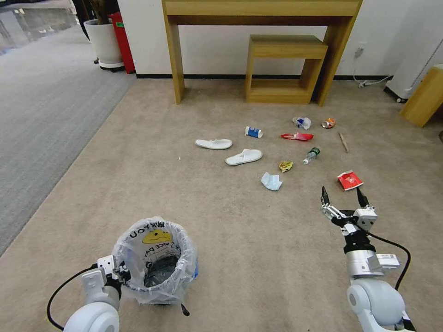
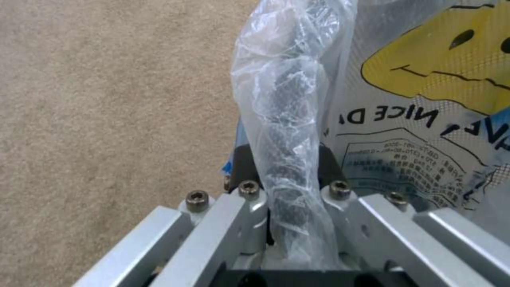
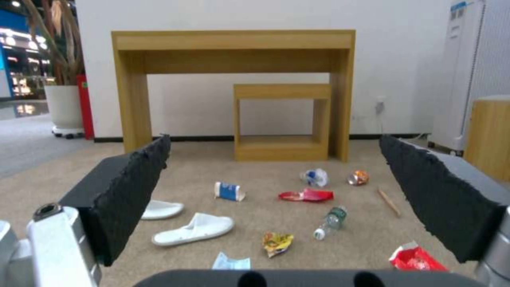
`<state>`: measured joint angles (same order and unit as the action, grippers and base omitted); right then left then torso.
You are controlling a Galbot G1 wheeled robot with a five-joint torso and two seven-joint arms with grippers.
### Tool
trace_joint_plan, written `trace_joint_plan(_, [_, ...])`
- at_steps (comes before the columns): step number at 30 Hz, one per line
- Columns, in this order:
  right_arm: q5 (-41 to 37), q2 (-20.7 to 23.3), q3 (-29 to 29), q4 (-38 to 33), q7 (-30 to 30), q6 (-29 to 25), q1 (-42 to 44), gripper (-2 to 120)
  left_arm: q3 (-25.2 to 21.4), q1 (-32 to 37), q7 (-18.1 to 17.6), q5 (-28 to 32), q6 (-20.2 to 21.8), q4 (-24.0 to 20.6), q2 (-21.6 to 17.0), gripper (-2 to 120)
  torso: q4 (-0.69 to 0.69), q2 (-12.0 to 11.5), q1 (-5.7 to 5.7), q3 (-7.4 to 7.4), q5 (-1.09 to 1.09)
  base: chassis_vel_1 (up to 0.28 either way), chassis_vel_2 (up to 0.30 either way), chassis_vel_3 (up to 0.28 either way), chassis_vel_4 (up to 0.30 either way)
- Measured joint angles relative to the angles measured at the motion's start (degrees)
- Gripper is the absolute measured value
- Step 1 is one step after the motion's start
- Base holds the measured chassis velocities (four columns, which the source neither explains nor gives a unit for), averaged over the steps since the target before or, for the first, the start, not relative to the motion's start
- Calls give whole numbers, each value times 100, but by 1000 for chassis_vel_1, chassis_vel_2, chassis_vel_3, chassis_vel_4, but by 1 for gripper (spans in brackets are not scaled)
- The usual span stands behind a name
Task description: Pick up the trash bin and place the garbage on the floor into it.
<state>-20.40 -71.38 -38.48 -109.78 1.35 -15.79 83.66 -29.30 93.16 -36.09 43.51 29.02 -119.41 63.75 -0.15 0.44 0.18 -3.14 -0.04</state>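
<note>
The trash bin (image 1: 157, 263) stands on the beige carpet (image 1: 230, 240), its rim pinched by the left gripper (image 1: 121, 271); the right gripper (image 1: 344, 199) reaches forward, jaws wide, toward scattered garbage (image 1: 286, 152).

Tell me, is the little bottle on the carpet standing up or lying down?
Lying down. The bottle rests on its side on the carpet, white cap toward the yellow wrapper.

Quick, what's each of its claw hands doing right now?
Left gripper: closed on the trash bin, pinching its bag-covered rim.
Right gripper: open, holding nothing, above the floor.
</note>
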Motion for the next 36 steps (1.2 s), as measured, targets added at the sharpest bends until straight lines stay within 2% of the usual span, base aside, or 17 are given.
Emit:
trace_joint_plan(5, [-76,35,-15,-5,-21,-27,23,100,-98,98,-7,136,44,-203,-4,5,-2,-3,2,-2,-6,0,0,0,0])
trace_joint_plan(12, [-70,41,-23,-14,-56,-65,33,100,-241,196,-15,196,78,-456,-20,2,0,-2,2,-1,0,0,0,0,0])
trace_joint_plan(21, [-73,105,-27,-105,-52,-128,82,100,-571,419,-21,283,99,-1060,-23,2,1,-1,2,1,4,0,0,0,0])
trace_joint_plan(36, [-106,245,-46,-119,-41,-176,118,100,-795,372,-92,612,110,-1353,66,2,1,0,1,1,4,0,0,0,0])
